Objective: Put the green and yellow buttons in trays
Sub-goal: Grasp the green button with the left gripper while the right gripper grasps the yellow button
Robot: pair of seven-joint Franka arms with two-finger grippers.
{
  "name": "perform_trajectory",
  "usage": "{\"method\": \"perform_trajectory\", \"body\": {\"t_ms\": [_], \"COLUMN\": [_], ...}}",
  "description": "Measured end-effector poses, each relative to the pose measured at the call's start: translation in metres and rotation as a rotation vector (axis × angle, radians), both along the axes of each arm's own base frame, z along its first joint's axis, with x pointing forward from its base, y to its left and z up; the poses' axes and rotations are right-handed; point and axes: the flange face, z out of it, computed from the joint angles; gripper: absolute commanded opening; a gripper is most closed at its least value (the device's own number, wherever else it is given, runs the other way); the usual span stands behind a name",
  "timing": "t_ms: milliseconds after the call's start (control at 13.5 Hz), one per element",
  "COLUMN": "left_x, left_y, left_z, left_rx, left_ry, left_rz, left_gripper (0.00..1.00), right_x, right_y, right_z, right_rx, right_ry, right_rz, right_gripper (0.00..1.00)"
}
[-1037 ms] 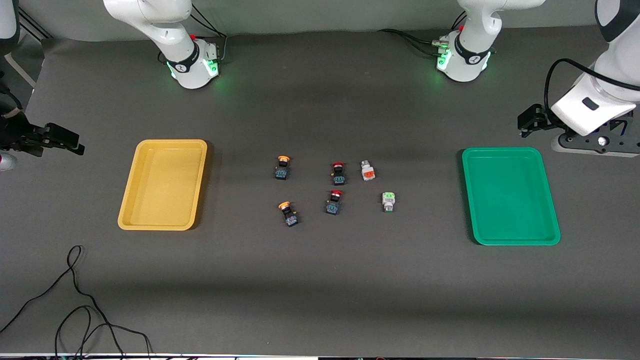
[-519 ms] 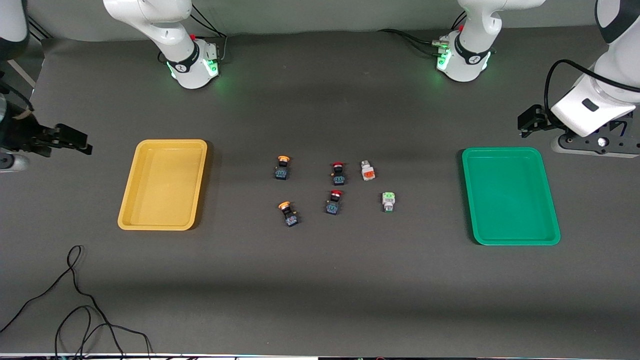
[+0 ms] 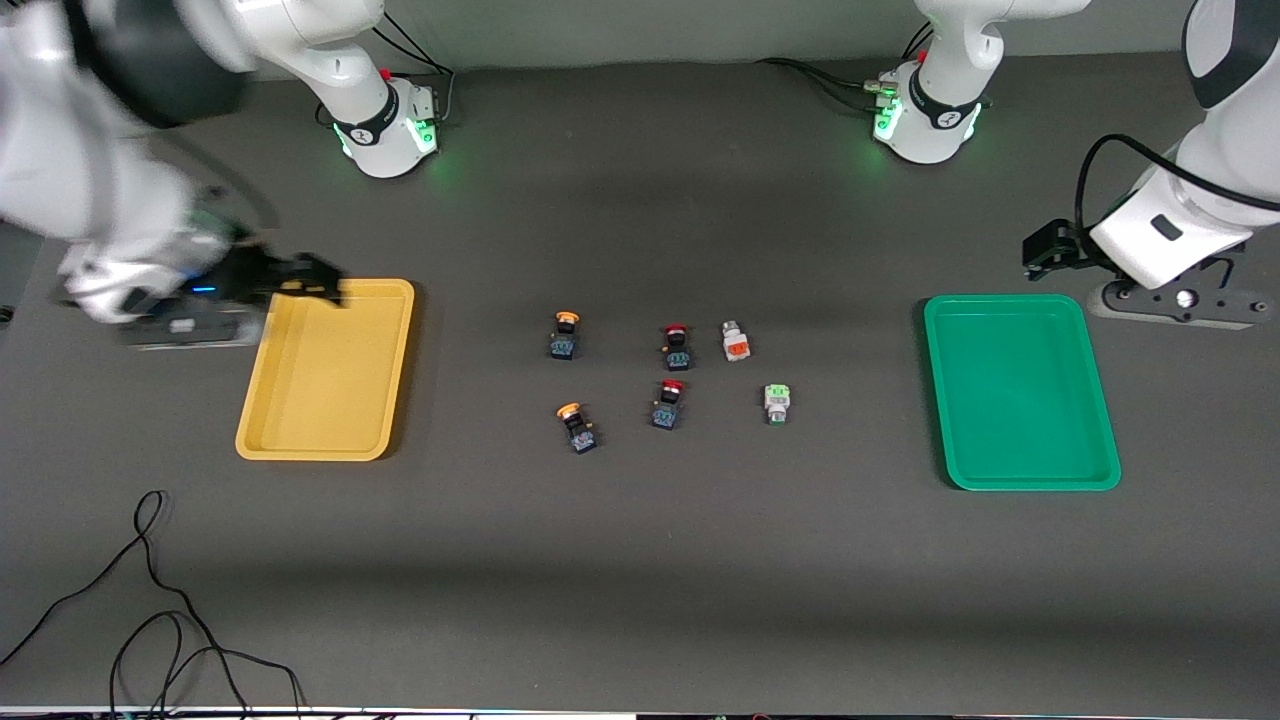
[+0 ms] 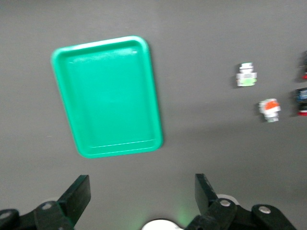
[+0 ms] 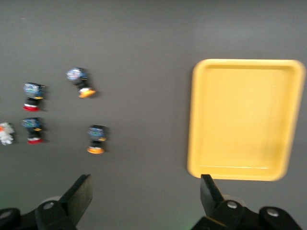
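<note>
Two yellow-capped buttons (image 3: 565, 336) (image 3: 576, 427) lie mid-table, with a white button with an orange part (image 3: 736, 343) and a white button with a green part (image 3: 776, 403) nearer the left arm's end. The yellow tray (image 3: 325, 370) holds nothing, and neither does the green tray (image 3: 1020, 392). My right gripper (image 3: 185, 322) hangs open beside the yellow tray's far corner; its jaws (image 5: 145, 184) hold nothing. My left gripper (image 3: 1185, 300) hovers open beside the green tray's far corner, and the left wrist view shows it (image 4: 142, 184) holding nothing.
Two red-capped switches (image 3: 677, 346) (image 3: 668, 404) lie between the yellow-capped and white ones. A loose black cable (image 3: 150, 600) curls near the table's front edge at the right arm's end. Both arm bases (image 3: 385, 130) (image 3: 925, 120) stand along the far edge.
My right arm has swung in fast from the table's end to the yellow tray's far corner. My left arm has shifted slightly toward the green tray. The buttons have not moved.
</note>
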Motion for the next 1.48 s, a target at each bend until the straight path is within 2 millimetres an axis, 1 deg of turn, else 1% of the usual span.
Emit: {"method": "perform_trajectory", "body": {"t_ms": [74, 148, 222, 296, 444, 593, 667, 741, 815, 963, 1111, 1185, 1333, 1481], "left_x": [0.003, 0.007, 0.010, 0.014, 0.022, 0.032, 0.037, 0.042, 0.047, 0.056, 0.057, 0.056, 0.054, 0.049], "left_y": [-0.009, -0.025, -0.047, -0.072, -0.119, -0.156, -0.170, -0.180, -0.186, -0.192, -0.201, -0.205, -0.211, -0.218], "left_z": [-0.005, -0.012, -0.022, -0.035, -0.072, -0.118, -0.142, -0.167, -0.190, -0.239, -0.289, -0.310, -0.346, -0.369], "left_rx": [-0.015, -0.021, -0.022, -0.022, -0.023, -0.025, -0.026, -0.029, -0.033, -0.042, -0.047, -0.045, -0.043, -0.039], "left_ry": [-0.001, -0.006, -0.013, -0.018, -0.014, -0.007, -0.003, 0.001, 0.004, 0.008, 0.018, 0.026, 0.039, 0.051], "left_rz": [0.029, 0.055, 0.075, 0.092, 0.110, 0.124, 0.137, 0.148, 0.154, 0.159, 0.160, 0.173, 0.192, 0.192], "left_gripper": [0.92, 0.92, 0.94, 0.93, 0.93, 0.93, 0.93, 0.93, 0.94, 0.98, 0.98, 0.98, 0.98, 0.98], "right_x": [-0.012, -0.025, -0.037, -0.048, -0.064, -0.076, -0.078, -0.077, -0.074, -0.071, -0.080, -0.086, -0.092, -0.093], "right_y": [0.040, 0.075, 0.103, 0.126, 0.161, 0.185, 0.193, 0.198, 0.199, 0.196, 0.186, 0.180, 0.175, 0.174], "right_z": [-0.014, -0.027, -0.039, -0.049, -0.064, -0.078, -0.088, -0.103, -0.122, -0.174, -0.231, -0.253, -0.287, -0.316], "right_rx": [0.000, 0.001, 0.000, -0.002, -0.006, -0.013, -0.017, -0.025, -0.040, -0.073, -0.069, -0.065, -0.056, -0.042], "right_ry": [-0.012, -0.021, -0.025, -0.025, -0.021, -0.016, -0.015, -0.013, -0.014, -0.035, -0.058, -0.063, -0.075, -0.092], "right_rz": [0.003, -0.004, -0.022, -0.040, -0.047, -0.039, -0.042, -0.042, -0.037, -0.022, -0.020, -0.020, -0.020, -0.022], "right_gripper": [1.00, 1.00, 1.00, 1.00, 1.00, 1.00, 1.00, 1.00, 1.00, 1.00, 1.00, 1.00, 1.00, 1.00]}}
